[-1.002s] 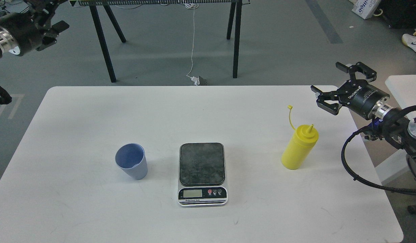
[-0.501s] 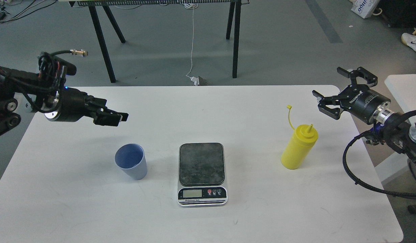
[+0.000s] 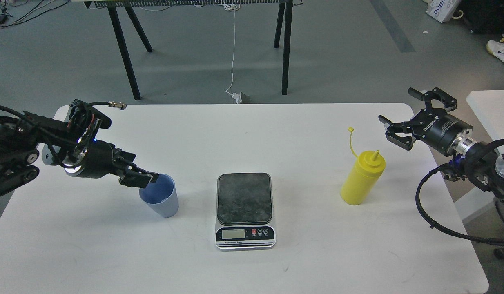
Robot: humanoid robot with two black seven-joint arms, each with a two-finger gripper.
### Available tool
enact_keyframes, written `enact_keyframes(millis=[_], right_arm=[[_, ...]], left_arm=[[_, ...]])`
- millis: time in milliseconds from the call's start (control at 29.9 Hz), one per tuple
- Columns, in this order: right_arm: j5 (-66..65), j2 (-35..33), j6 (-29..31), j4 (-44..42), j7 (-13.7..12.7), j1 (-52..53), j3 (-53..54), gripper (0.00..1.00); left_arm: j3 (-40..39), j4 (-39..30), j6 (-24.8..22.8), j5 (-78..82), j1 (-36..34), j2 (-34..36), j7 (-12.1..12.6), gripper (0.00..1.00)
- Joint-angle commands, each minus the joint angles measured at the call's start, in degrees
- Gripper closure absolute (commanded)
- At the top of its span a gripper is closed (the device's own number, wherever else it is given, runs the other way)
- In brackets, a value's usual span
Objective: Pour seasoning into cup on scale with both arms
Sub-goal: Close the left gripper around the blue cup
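The light-blue cup (image 3: 161, 202) stands upright on the white table, left of the scale (image 3: 244, 199), whose dark platform is bare. The yellow seasoning bottle (image 3: 362, 183) stands upright right of the scale, its cap off and hanging up on its tether. My left gripper (image 3: 145, 179) reaches in from the left and sits at the cup's left rim, seen side-on, so its fingers cannot be told apart. My right gripper (image 3: 399, 109) is open and empty, hovering up and to the right of the bottle, apart from it.
The white table (image 3: 252, 134) ends just past my right gripper. A second white surface (image 3: 495, 106) stands at the far right. Black trestle legs (image 3: 127, 61) and a white cable stand on the floor behind the table.
My left arm swung down from the upper left and rightward until its gripper reached the cup's rim. My right gripper shifted only slightly. Cup, scale and bottle have not moved.
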Motion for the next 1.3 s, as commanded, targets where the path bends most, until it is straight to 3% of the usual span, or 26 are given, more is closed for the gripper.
enact_keyframes(millis=[0,501,735,1102,1169,1269], right_arm=[[-0.07,-0.1,0.0,0.0,0.0,0.0,0.03,0.01],[-0.07,-0.98,0.0,0.09,0.0,-0.18,0.03,0.01],[-0.07,-1.07,0.0,0.0,0.0,-0.44,-0.06,0.01],[0.02,-1.07,0.0,0.0,0.0,-1.06,-0.06,0.01],[0.02,-1.07,0.0,0.0,0.0,-1.41,0.03,0.01],[0.02,-1.16,0.0,0.0,0.0,-1.58,0.03,0.01]], left_arm=[[0.06,0.26,-0.01,0.37,0.97,-1.13,-0.02,0.02],[0.15,4.39,-0.01,0.81,2.2,-4.82,-0.02,0.04],[0.15,5.53,-0.01,1.86,3.52,-5.0,-0.1,0.13],[0.06,5.53,-0.01,3.18,3.43,-4.91,-0.1,0.52],[0.06,5.36,-0.01,3.18,3.52,-4.91,-0.19,0.62],[0.15,5.27,-0.01,3.27,3.61,-4.83,-0.19,0.86]])
